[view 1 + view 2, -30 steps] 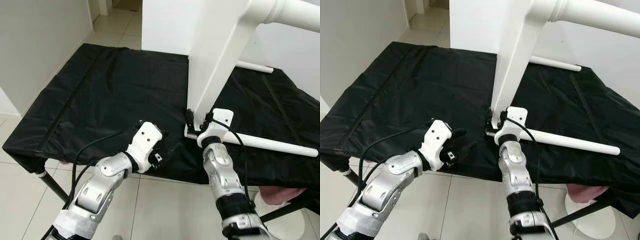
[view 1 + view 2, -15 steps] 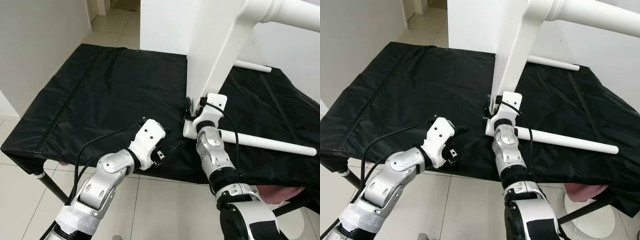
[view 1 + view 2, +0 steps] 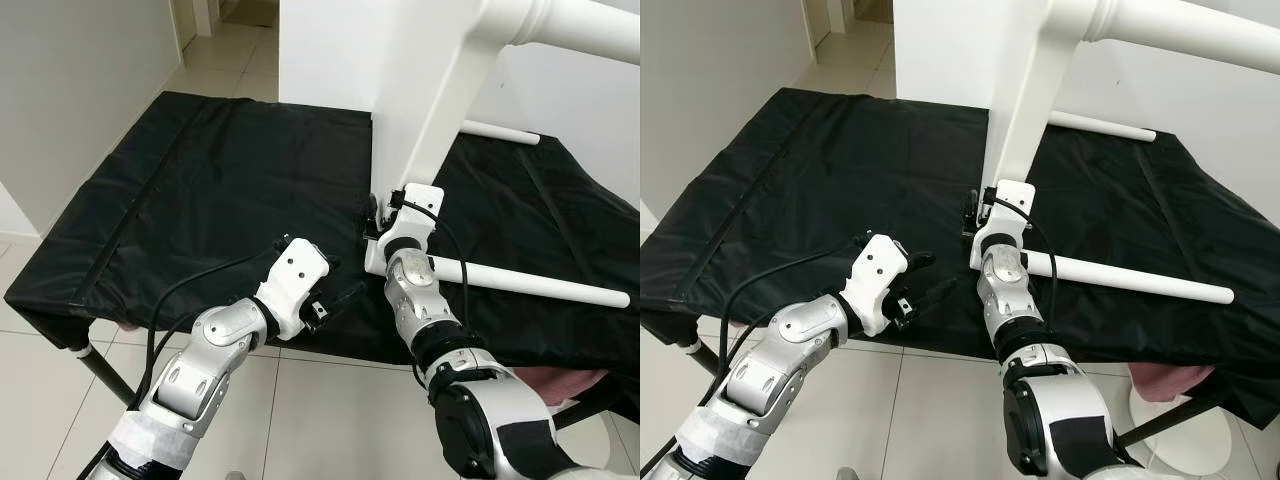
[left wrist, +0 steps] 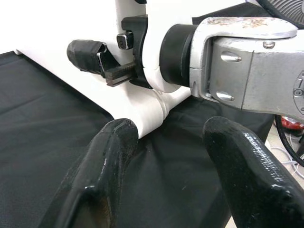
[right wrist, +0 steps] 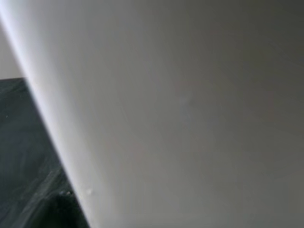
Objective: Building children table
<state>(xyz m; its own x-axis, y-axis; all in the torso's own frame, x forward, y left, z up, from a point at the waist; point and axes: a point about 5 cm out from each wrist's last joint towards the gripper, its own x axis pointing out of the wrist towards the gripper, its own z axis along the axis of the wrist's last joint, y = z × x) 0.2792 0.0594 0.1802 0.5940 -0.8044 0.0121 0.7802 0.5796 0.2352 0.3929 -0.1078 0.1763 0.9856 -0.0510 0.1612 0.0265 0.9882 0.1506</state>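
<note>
Your piece of the children's table is a white panel [image 3: 425, 110] standing on edge on the black cloth-covered work table [image 3: 200, 180], leaning up toward a thick white round leg [image 3: 570, 30] that juts from its top; the paint is plain, smooth and glossy. A second white leg [image 3: 530, 285] lies flat on the cloth, running from the foot of the panel toward the robot's right, and a third white rod [image 3: 500, 132] lies near the far edge behind the panel. You will find no brand, label or writing readable on any of these parts. Your right gripper [image 3: 372, 212] is pressed up against the bottom corner of the panel, and you cannot tell whether its fingers are spread or pinching; its wrist camera sits flush against the white surface. Your left gripper [image 4: 166, 156] hovers low over the cloth just beside that corner, its two black fingers [image 4: 102, 166] spread apart with nothing between them. Compared with a second ago, your right arm has pushed further forward so the gripper is closer in against the panel, while the left has barely shifted.
</note>
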